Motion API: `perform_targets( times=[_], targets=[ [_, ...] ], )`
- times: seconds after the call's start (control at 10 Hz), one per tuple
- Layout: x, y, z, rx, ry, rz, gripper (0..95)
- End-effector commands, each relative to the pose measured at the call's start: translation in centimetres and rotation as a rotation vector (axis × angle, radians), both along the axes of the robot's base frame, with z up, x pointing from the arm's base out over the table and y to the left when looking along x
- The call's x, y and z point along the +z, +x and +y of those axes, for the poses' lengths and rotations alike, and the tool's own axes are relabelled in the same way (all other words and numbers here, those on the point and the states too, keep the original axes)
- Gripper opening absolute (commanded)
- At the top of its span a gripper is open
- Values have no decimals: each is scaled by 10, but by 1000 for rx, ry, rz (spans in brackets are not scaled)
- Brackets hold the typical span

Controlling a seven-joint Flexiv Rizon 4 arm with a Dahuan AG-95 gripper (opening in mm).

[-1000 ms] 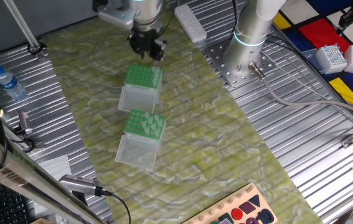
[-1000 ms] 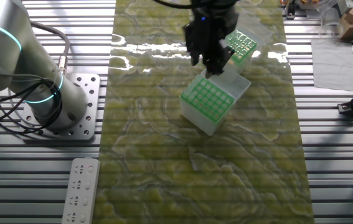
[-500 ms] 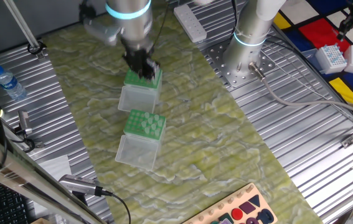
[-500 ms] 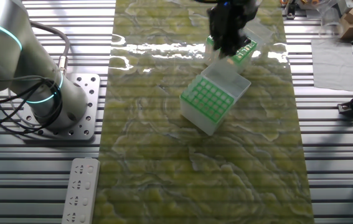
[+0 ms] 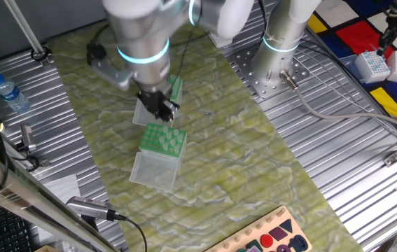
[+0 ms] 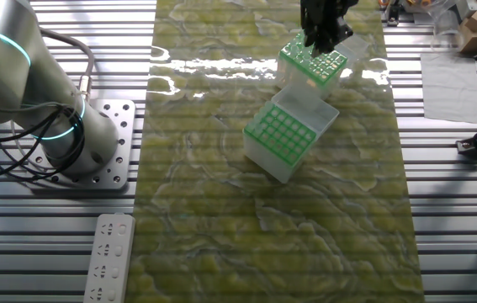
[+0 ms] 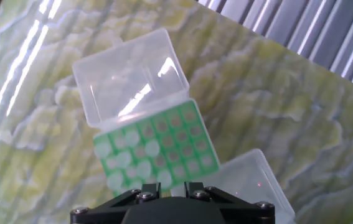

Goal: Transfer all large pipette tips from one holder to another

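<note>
Two clear boxes with green racks stand on the green mat. In the hand view one green rack fills the middle, with several whitish large pipette tips in its left holes and its lid folded open behind. My gripper hangs right above this rack, whose box lies under the fingers. The fingers stand close together with a narrow gap; whether a tip sits between them does not show. The other box is half hidden by my arm; it is in full view from the opposite side.
The second box's open lid lies to the right of the rack. A water bottle stands at the left edge, a power strip beside the arm's base, and a board with coloured shapes at the front.
My gripper has travelled from above the one box across to the other box and has come down close over its green rack.
</note>
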State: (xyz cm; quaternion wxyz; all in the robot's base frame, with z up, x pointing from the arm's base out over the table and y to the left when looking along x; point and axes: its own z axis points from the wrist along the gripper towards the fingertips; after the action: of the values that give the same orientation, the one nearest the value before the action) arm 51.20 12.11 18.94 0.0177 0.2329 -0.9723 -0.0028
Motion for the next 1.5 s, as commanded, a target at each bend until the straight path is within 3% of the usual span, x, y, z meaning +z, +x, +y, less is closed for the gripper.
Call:
perform_targets(
  times=[0.1, 0.5, 1.5],
  targets=[
    [-4, 0, -3, -1, 19, -19, 190],
    [-18, -2, -1, 7, 25, -22, 190],
    [-31, -10, 8, 7, 21, -42, 190]
  ],
)
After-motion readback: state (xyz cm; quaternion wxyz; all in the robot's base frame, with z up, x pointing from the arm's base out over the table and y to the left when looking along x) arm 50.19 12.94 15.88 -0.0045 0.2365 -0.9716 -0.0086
